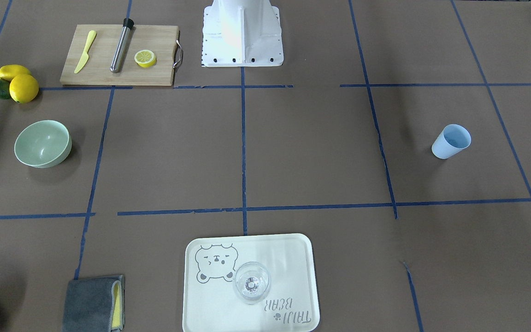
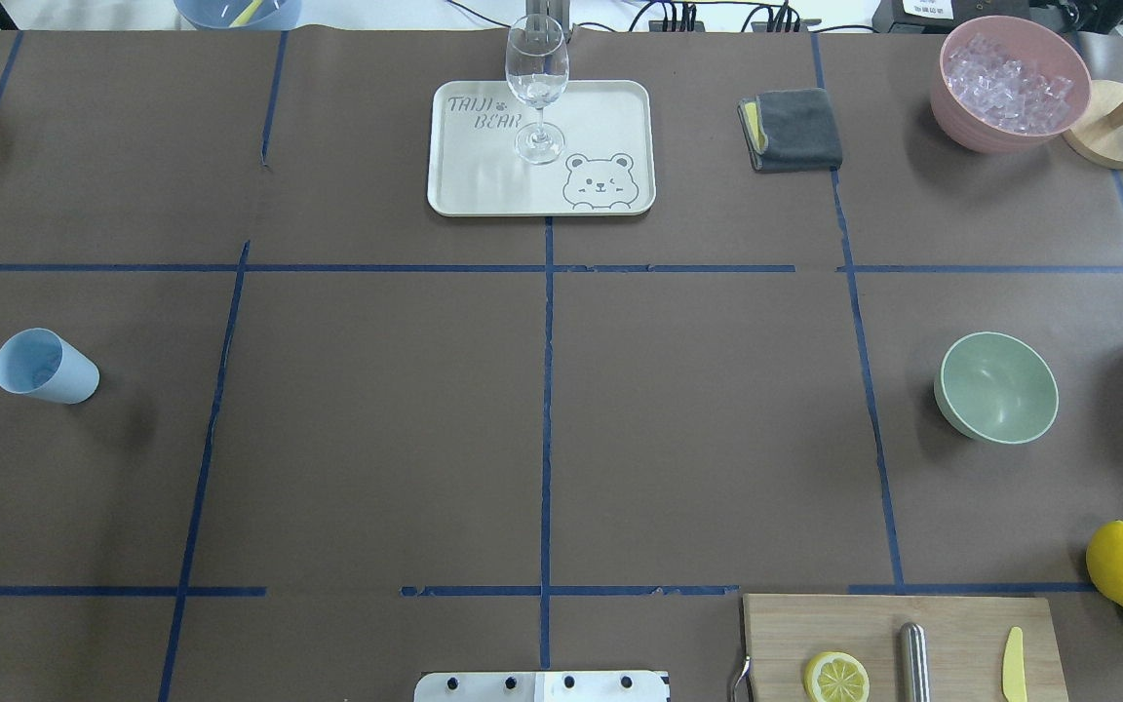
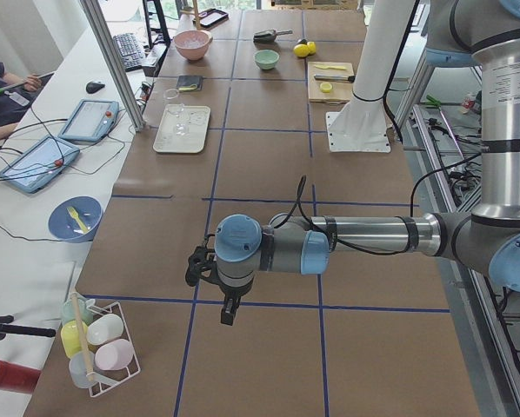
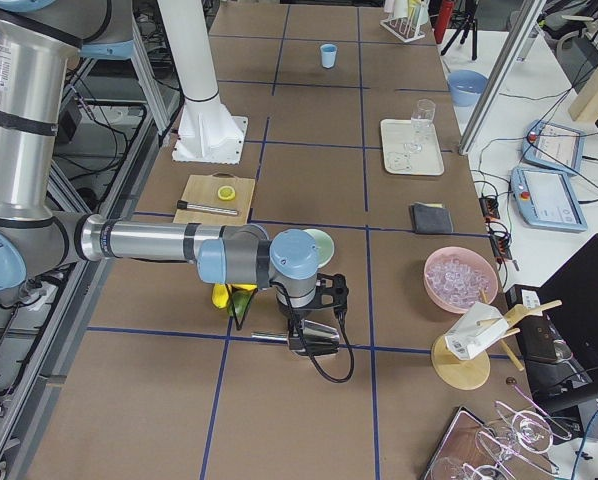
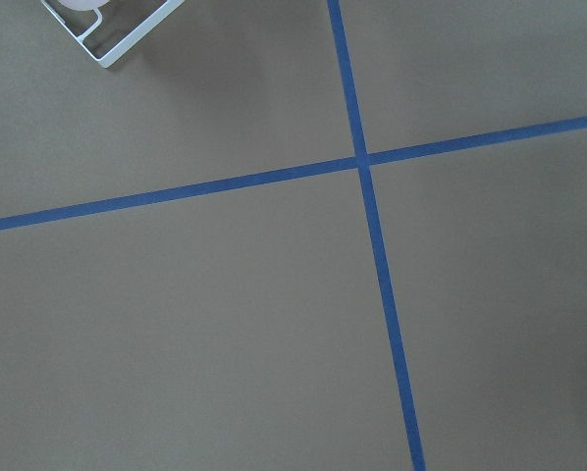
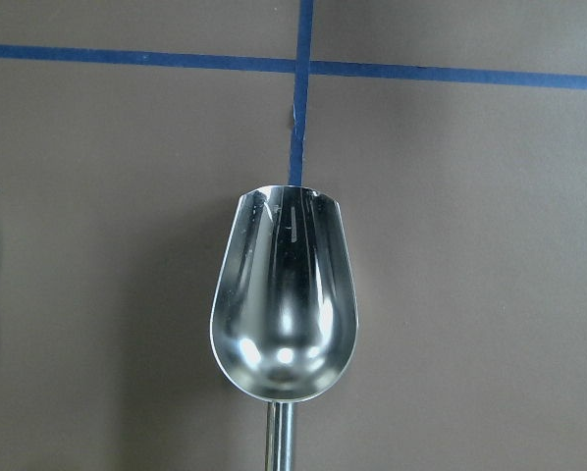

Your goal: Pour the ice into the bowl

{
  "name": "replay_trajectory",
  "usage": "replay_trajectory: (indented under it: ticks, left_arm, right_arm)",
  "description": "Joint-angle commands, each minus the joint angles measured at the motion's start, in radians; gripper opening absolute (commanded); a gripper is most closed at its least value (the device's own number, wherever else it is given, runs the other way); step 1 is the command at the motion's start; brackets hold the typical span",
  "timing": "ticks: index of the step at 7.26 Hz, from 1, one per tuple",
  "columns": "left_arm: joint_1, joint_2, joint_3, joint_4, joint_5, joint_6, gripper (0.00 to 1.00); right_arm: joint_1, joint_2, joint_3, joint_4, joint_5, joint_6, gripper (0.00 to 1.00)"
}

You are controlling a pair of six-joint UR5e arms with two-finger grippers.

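Bowl (image 2: 997, 387), mint-green, well apart from tray (image 2: 484, 175) lettered "TAIJI BEAR"

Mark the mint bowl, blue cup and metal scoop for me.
mint bowl (image 2: 997, 387): overhead view, bare inner floor.
blue cup (image 2: 69, 380): overhead view, outer side wall.
metal scoop (image 6: 284, 309): right wrist view, middle of its hollow.

The cream tray (image 2: 484, 180) reads, seemingly, "TAIJI BEAR"

Bright, even light from above leaves only soft shadows on the tabletop (image 2: 698, 419), the white base (image 1: 241, 32) glares, and the metal scoop (image 6: 284, 314) shines sharply.
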Motion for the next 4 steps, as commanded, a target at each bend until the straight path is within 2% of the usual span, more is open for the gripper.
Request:
replay_trajectory:
  ticks: [1, 4]
  left_arm:
    - [0.0, 0.0, -0.003, -0.015, 0.003, 0.004, 1.0]
    - [0.0, 0.0, 0.005, -0.035, 0.003, 0.004, 1.0]
  right_arm:
    - [0.0, 0.0, -0.011, 0.0, -0.002, 0.002, 1.0]
    - [0.0, 0.005, -0.017, -0.001, -0.011, 0.0, 1.0]
